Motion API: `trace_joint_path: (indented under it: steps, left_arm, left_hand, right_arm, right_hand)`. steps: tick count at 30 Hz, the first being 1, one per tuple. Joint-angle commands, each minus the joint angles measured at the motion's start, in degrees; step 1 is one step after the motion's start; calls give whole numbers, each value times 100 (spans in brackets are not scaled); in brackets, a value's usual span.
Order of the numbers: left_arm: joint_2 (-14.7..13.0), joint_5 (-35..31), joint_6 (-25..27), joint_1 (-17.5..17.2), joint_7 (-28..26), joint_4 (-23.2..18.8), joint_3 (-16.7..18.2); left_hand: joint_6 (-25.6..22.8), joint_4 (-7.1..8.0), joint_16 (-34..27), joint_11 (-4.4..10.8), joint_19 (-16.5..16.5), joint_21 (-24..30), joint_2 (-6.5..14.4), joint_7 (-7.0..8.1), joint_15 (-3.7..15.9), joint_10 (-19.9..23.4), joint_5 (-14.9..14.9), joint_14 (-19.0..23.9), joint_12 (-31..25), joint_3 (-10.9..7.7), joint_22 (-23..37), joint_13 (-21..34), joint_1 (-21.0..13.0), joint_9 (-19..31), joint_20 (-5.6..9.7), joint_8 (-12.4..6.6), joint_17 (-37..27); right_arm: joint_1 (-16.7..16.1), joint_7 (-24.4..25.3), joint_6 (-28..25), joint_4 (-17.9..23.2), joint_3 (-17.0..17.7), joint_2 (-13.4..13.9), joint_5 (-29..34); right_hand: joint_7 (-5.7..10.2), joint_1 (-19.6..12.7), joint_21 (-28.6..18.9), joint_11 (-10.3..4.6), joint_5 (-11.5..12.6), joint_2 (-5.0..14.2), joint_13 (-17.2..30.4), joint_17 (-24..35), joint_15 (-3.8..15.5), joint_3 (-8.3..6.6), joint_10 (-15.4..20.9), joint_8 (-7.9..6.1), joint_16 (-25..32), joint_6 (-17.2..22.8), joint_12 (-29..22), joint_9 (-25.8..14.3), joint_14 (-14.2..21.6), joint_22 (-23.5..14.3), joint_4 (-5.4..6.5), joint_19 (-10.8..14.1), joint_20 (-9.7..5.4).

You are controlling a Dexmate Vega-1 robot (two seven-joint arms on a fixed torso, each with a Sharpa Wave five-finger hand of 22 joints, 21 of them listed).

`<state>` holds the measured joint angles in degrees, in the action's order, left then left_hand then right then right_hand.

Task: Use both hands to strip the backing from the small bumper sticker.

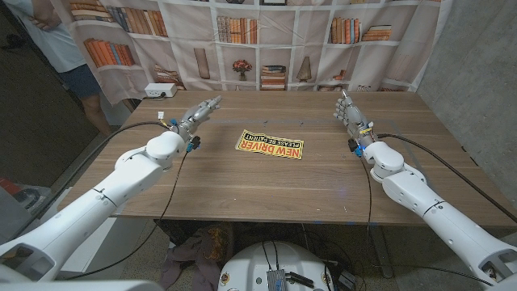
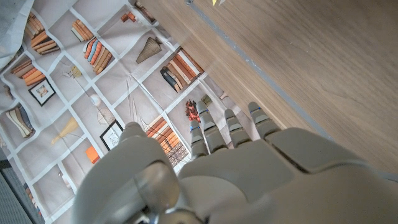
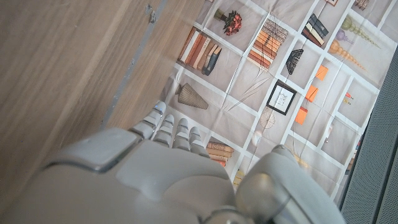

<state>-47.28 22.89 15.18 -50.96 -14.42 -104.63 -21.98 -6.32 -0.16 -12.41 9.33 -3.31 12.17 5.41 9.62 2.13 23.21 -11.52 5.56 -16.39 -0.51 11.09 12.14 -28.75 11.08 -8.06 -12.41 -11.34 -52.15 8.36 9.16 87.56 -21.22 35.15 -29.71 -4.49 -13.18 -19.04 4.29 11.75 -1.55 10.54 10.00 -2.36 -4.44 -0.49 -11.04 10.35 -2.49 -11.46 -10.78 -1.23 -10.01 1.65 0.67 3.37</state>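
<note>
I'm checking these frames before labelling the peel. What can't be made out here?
- Sticker, head view: too small to tell whether any backing corner is lifted.
- Left hand and right hand: both wrist views show the backs only, palms hidden.
- Person, head view: cut off by the picture's top left edge.

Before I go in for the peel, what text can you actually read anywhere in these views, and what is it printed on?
"NEW DRIVER": large black letters on the yellow bumper sticker, which lies on the table with its text upside down in the head view.
"PLEASE BE PATIENT": smaller line on the same sticker, only just legible.
Book spines on the printed bookshelf backdrop: too small to read.
</note>
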Motion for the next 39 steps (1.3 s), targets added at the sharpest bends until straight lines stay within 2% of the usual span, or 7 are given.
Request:
trace_joint_path:
  steps: [1, 3, 11, 17, 28, 29, 39]
  left_arm:
    - [-409, -789, 1155, 377, -117, -499, -349]
    - [-401, -835, 754, 336, -55, -341, -325]
    - [-439, -1004, 842, 441, 89, -336, -368]
    - [-446, -1137, 434, 593, 394, -71, -421]
    - [-579, -1757, 709, 936, 732, -227, -664]
    - [-672, -2081, 1068, 1063, 771, -422, -829]
    - [-651, -3203, 1952, 1221, 678, -777, -1257]
  left_hand:
    - [272, -153, 46, 60, 162, -26, -42, 71, 33, -11, 2, -127, 59, -31, 6, 24, -181, 27, -44, 86, -17]
    - [322, -211, 48, 143, 187, -31, -74, 71, 32, 44, 4, -139, 50, -42, 5, 31, -265, 28, -50, 94, -14]
    - [1086, -518, 70, 220, 290, -34, -206, 93, 32, -155, 5, -267, 197, -108, 5, 87, -727, 37, -89, 229, -20]
    - [1240, -592, 67, 269, 323, -34, -274, 180, 141, -126, -5, -294, 200, -99, 3, 106, -830, 39, -37, 205, -24]
    - [1450, -675, 33, 291, 339, -18, -271, 259, 264, 9, -36, -276, 169, -130, 4, 137, -1003, 40, 56, 182, -41]
    - [1463, -679, 32, 292, 332, -15, -271, 252, 262, 15, -37, -274, 168, -132, 4, 138, -1012, 40, 58, 183, -42]
    - [1432, -782, -25, 295, 229, 34, -194, 277, 327, 159, -49, -135, 133, -230, 4, 168, -1284, 40, 80, 109, -49]
  right_arm:
    - [25, 63, 132, -53, -17, -92, 59]
    - [25, 66, 142, -66, -17, -106, 57]
    - [66, -6, 260, -207, -24, -184, 21]
    - [116, -73, 334, -305, -41, -234, 5]
    - [147, -122, 422, -387, -42, -286, -24]
    - [145, -134, 446, -398, -39, -293, -32]
    - [81, -144, 499, -347, 6, -250, -53]
  right_hand:
    - [-12, -70, 15, 7, 5, 7, 8, 27, 16, 6, 42, -35, 22, 45, -33, -23, 12, -17, -31, -5, 24]
    - [-6, -68, 21, 9, 4, 8, 8, 27, 19, 8, 42, -34, 24, 44, -34, -23, 14, -17, -31, -3, 27]
    - [1, -56, 42, 6, 2, 13, 8, 30, 22, 15, 47, -35, 27, 49, -36, -23, 16, -18, -28, -2, 31]
    - [6, -50, 61, 8, 0, 15, 7, 30, 32, 20, 48, -35, 27, 52, -37, -22, 14, -18, -27, -11, 50]
    - [19, -39, 95, 0, -1, 20, 7, 31, 43, 29, 48, -33, 28, 50, -38, -22, 12, -18, -26, -15, 66]
    - [20, -38, 98, 2, -2, 21, 7, 31, 46, 30, 51, -33, 28, 50, -39, -22, 11, -18, -26, -14, 65]
    - [23, -34, 110, -5, -2, 30, 7, 31, 55, 35, 65, -34, 29, 55, -45, -22, 14, -19, -28, 39, 20]
